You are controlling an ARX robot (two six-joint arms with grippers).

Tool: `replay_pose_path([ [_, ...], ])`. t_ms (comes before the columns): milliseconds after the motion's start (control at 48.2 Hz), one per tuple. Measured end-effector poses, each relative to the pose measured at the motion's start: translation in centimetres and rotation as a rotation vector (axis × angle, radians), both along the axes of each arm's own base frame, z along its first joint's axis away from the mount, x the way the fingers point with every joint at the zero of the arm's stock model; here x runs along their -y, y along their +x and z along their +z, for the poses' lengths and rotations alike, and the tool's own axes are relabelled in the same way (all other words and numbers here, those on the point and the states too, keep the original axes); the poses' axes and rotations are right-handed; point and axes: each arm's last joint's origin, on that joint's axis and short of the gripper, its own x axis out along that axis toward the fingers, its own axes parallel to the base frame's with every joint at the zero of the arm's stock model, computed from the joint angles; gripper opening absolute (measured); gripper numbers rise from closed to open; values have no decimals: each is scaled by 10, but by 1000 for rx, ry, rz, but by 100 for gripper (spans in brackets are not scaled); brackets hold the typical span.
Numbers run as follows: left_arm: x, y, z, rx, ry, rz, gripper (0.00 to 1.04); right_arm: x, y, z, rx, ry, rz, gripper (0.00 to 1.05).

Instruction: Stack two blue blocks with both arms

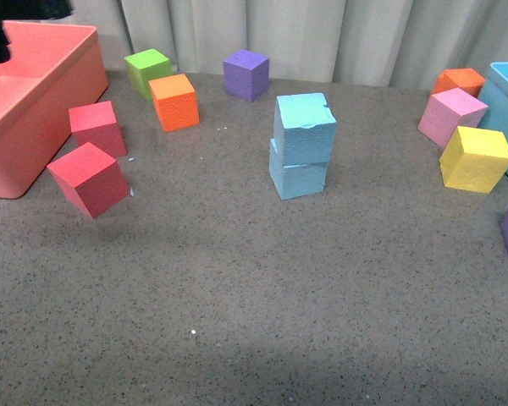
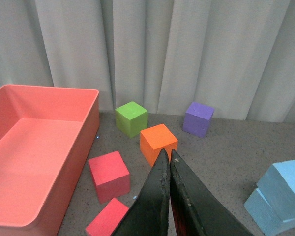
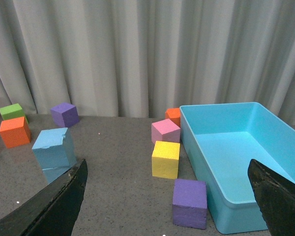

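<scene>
Stacked near the middle of the grey surface [image 1: 237, 321]: upper blue block [image 1: 305, 128] on lower blue block [image 1: 297, 177], twisted slightly off square (no writing readable on either). Stack upright, long axis vertical. Left gripper [image 2: 169, 160] pressed together, well apart from the stack. Right gripper [image 3: 167, 196] spread wide, stack beside one finger [image 3: 59, 201], untouched.

At the table's left edge I see a salmon-pink plastic bin [image 1: 34, 118] with two red foam cubes [image 1: 90, 178] beside it. Near the back edge sit green [image 1: 147, 71], orange [image 1: 174, 101] and purple [image 1: 246, 74] foam cubes; pink [image 1: 451, 116] and yellow [image 1: 475, 158] ones sit by the right edge.
</scene>
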Motion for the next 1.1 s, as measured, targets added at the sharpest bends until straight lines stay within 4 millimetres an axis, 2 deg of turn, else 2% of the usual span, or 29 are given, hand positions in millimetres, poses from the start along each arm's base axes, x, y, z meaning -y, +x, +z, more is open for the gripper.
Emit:
replay_pose_path([
  [104,-11,-16,-1,6,1,1,4,0,0,0,0,0,0,95],
  [228,-27,-39,-13,-4,4,14,4,0,0,0,0,0,1,95],
  [415,-41,-68,-11,3,3,7,4,0,0,0,0,0,0,95],
  [830,-61,-103,-11,1,2,14,4,0,0,0,0,0,0,95],
  [1100,-61,-117,-6,18,2,13,4,0,0,0,0,0,1,95],
])
